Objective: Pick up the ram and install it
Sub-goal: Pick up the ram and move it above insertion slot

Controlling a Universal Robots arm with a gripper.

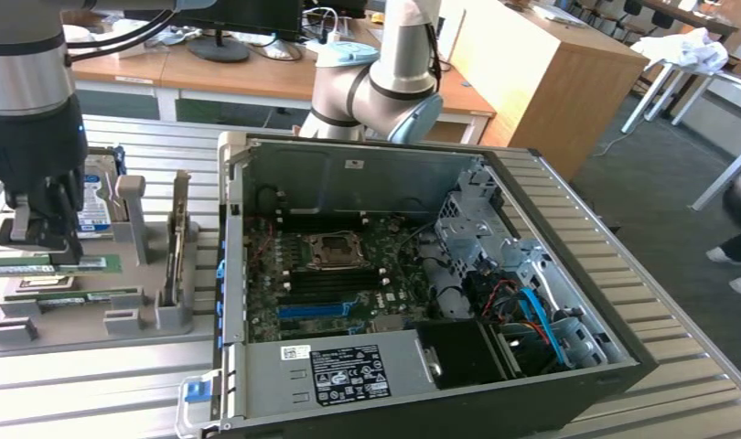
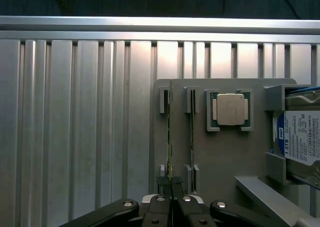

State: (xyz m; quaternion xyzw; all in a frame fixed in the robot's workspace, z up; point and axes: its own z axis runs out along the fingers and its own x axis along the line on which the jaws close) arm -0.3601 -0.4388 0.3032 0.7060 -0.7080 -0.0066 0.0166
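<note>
Exterior view, step in hand: pick-up looks done; the carry to the case is judged not yet made.
Exterior view, gripper (image 1: 41,249): low over the holder plate (image 1: 53,346) at the exterior view's left, jaws together, clamped on the ram (image 1: 88,264).
Exterior view, the ram: level in the grip, seemingly raised clear of the front posts (image 1: 121,320), which stand empty; well apart from the computer case (image 1: 346,174).
Exterior view, neighbours: second stick (image 1: 84,297) seated just beside; hard drive (image 1: 96,197) and tall uprights (image 1: 133,215) behind.
Exterior view, in the way: the case's near wall between plate and motherboard.
Exterior view, next move calls for (judged): clearance over uprights and wall, with the stick's edge squared to the long dark slots (image 1: 334,285) beside the processor socket (image 1: 334,247).
Wrist view, jaws: fingertips (image 2: 165,183) pressed on the ram (image 2: 170,132), seen edge-on.
Wrist view, neighbours: second stick (image 2: 191,132), processor (image 2: 230,109), hard drive (image 2: 302,137), each farther from the ram in that order; slatted table (image 2: 85,127) beyond the plate's edge.
</note>
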